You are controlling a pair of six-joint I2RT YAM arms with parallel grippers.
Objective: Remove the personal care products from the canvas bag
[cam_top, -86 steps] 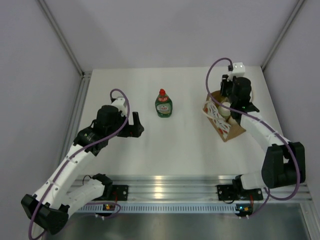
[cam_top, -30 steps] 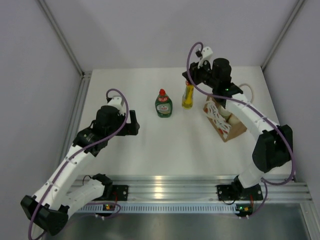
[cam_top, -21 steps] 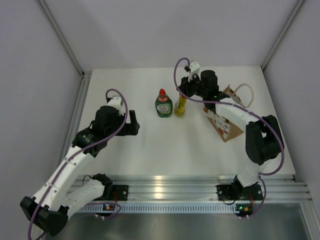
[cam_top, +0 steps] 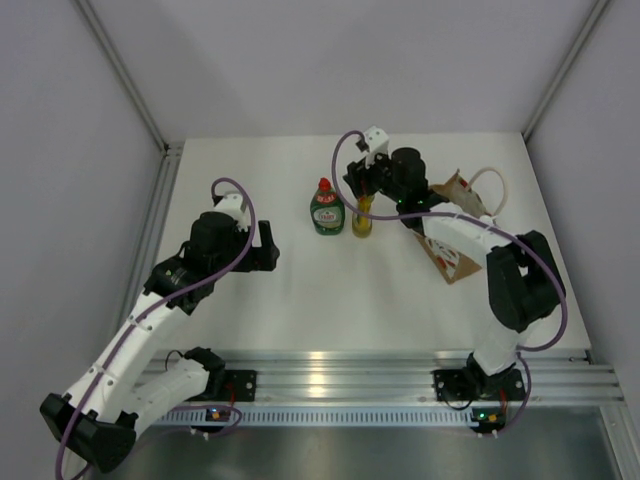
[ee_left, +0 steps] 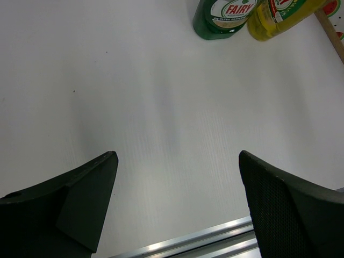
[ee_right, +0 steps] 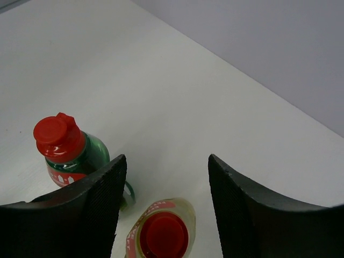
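While the yellow bottle point(cam_top: 363, 218) stands upright just beside the green bottle point(cam_top: 327, 211), near the middle of the tabletop, I judge the release of this second product to be the step in hand. My right claw point(ee_right: 167, 166) hangs directly over its red cap point(ee_right: 164, 236), fingers apart and clear of it. The canvas bag point(cam_top: 458, 255) sits toward the right edge, its mouth partly hidden by the right arm point(cam_top: 480, 232), so I cannot tell what is inside. Next I would lift straight up, then swing over the bag. My left claw point(ee_left: 177, 156) hovers spread wide toward the left edge.
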